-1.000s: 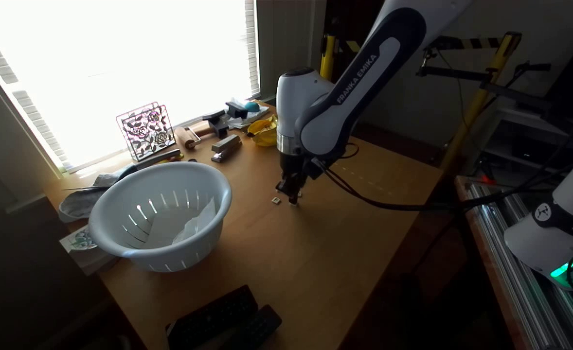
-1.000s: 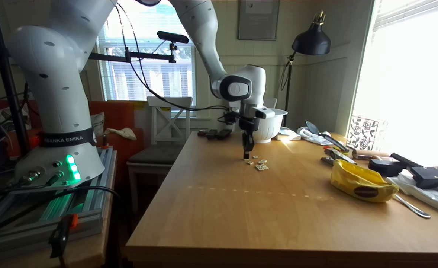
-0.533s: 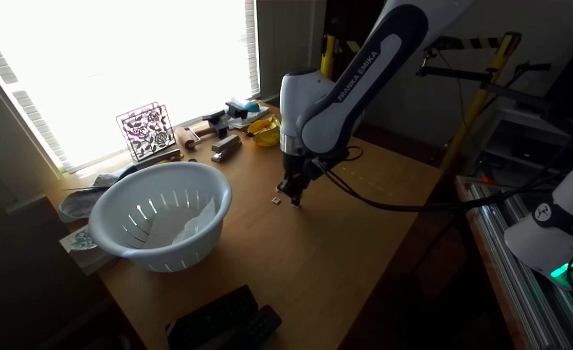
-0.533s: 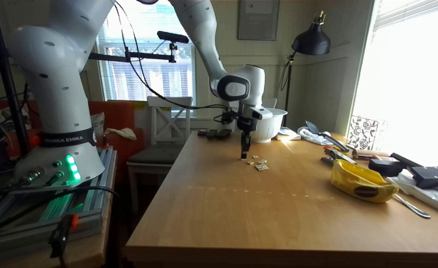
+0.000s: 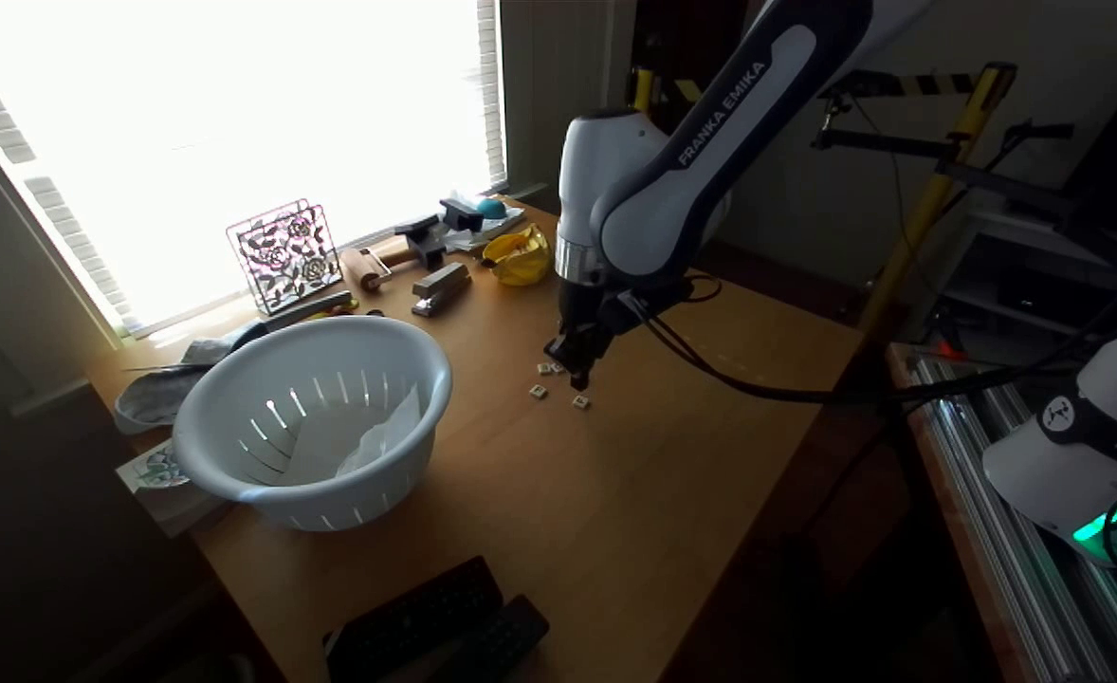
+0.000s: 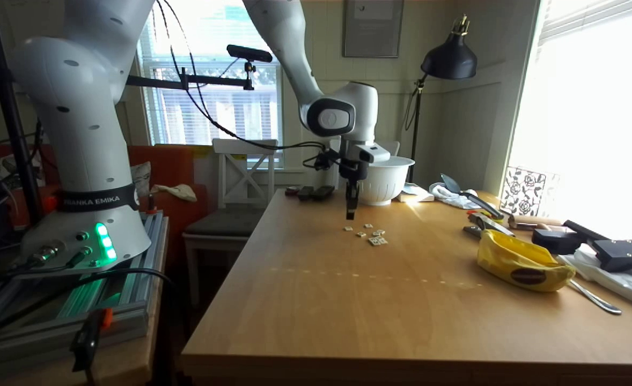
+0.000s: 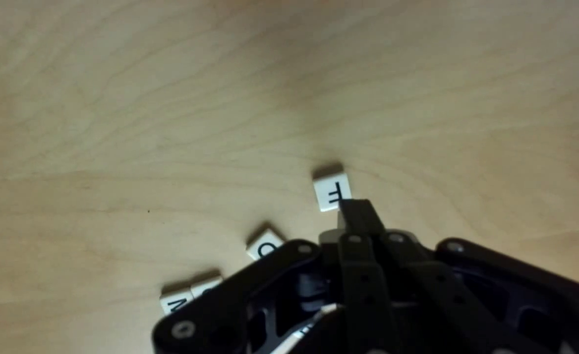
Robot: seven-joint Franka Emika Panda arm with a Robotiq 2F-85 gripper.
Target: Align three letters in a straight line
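Where the bright window (image 5: 236, 123) stands at ten o'clock in an exterior view, the tip of my jaws being the centre of my dial, I see the wooden counter (image 5: 634, 503) spread out below. My white arm (image 5: 649, 223) leans in from one o'clock. On the counter I have the pale colander (image 5: 336, 492) at nine, the yellow pouch (image 5: 522, 261) at eleven and the stapler (image 5: 441, 285) at ten.

My jaws are together and point down, their tip just above the wood. Smallest come the letters (image 6: 361, 234), cream tiles lying flat, spread from four round to six o'clock in an exterior view. The F tile (image 7: 325, 191) is nearest: at six, just under the tip with a gap between, in both exterior views, and at ten in the wrist view, where the tip overlaps its corner. There, at eight, lies a tile with a curved letter (image 7: 262, 241), apart from the F tile and partly hidden by the jaws; I can't read it. Farther out, again at eight, a touching pair of tiles (image 7: 175, 296) is also partly hidden.
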